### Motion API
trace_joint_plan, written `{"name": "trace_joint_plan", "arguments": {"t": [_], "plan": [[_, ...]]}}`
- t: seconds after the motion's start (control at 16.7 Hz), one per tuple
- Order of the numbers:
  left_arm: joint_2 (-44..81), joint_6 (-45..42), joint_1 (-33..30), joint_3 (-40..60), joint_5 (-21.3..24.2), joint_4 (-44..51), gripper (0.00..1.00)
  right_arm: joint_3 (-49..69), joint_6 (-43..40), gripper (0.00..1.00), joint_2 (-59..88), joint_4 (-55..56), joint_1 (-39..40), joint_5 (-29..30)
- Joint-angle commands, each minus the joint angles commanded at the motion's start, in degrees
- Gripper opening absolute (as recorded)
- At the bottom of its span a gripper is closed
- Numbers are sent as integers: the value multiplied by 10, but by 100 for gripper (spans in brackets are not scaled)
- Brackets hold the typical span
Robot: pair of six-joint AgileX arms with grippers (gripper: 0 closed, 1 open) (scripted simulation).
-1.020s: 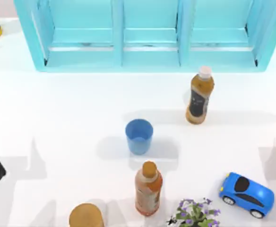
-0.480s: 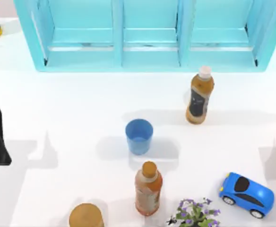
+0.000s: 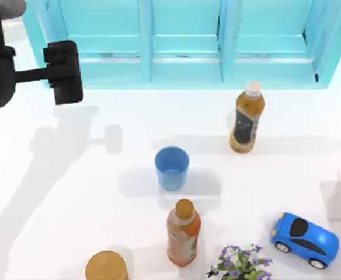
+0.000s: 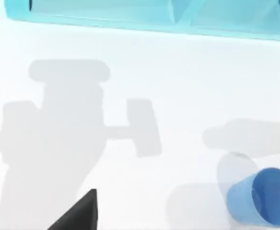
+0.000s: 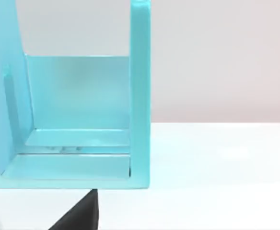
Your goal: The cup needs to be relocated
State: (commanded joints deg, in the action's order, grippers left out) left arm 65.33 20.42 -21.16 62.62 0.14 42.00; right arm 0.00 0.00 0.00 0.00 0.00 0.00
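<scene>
The cup [image 3: 171, 168] stands upright mid-table, well to the right of and nearer than the left gripper [image 3: 62, 72], whose finger spread cannot be told.

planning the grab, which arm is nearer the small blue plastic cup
Left. The left arm hovers over the table's far left, up-left of the small blue plastic cup. The right wrist view faces the light blue shelf unit.

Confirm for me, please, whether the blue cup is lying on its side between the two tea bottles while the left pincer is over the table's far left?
Not quite: the top view shows the blue cup standing upright, mouth up, not on its side. It is indeed between the two tea bottles, with the left pincer over the table's far left.
</scene>
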Motion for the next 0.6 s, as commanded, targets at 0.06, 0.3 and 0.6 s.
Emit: {"name": "trace_joint_plan", "arguments": {"t": [0.06, 0.3, 0.6], "plan": [[66, 18, -20, 59, 0, 41, 100, 0, 0, 100, 0, 0, 0, 0], [300, 89, -95, 271, -1, 195, 100, 0, 0, 100, 0, 0, 0, 0], [530, 162, -170, 497, 0, 341, 100, 0, 0, 100, 0, 0, 0, 0]]}}
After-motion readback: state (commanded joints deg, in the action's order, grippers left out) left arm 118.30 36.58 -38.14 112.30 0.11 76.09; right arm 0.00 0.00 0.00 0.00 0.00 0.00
